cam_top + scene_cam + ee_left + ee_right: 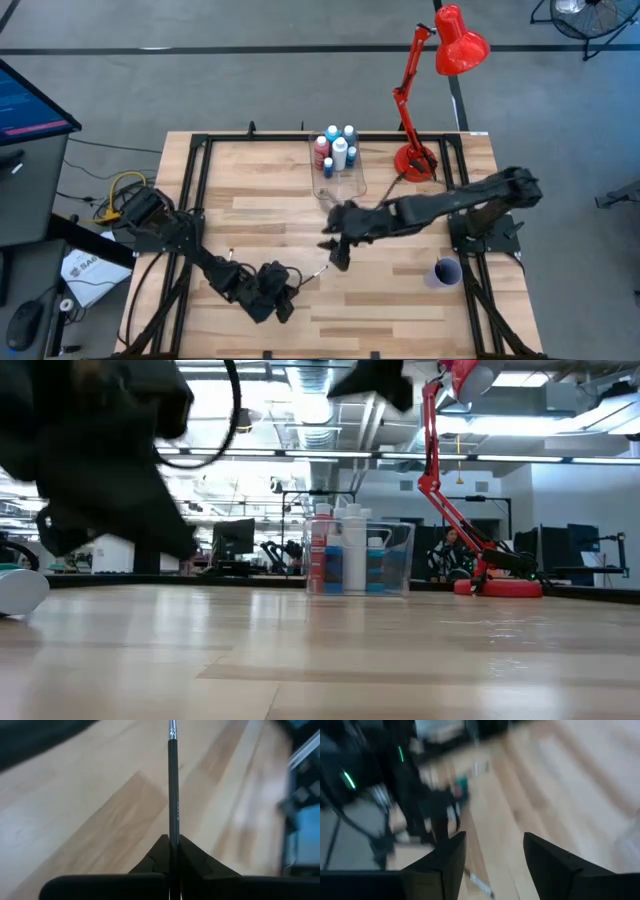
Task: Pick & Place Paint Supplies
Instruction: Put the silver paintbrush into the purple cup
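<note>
My left gripper is near the table's front, left of centre, shut on a thin dark paintbrush. The brush points away from it toward my right gripper. That gripper hovers over the middle of the table, open, with nothing between its fingers. Several paint bottles, white, blue and pink-red, stand upright in a clear box at the far middle of the table, seen also in the low view. My left gripper pinches the paintbrush's dark handle between its two fingers. The brush runs straight out ahead along the line of the fingers, its silver ferrule at the far end. The fingers slant down toward the table. I cannot tell whether the far end touches the wood.
A red desk lamp stands at the far right, beside the clear box. A small purple cup sits near the right edge. Black frame rails run along the table's sides. Bare wood lies between the grippers and the box.
</note>
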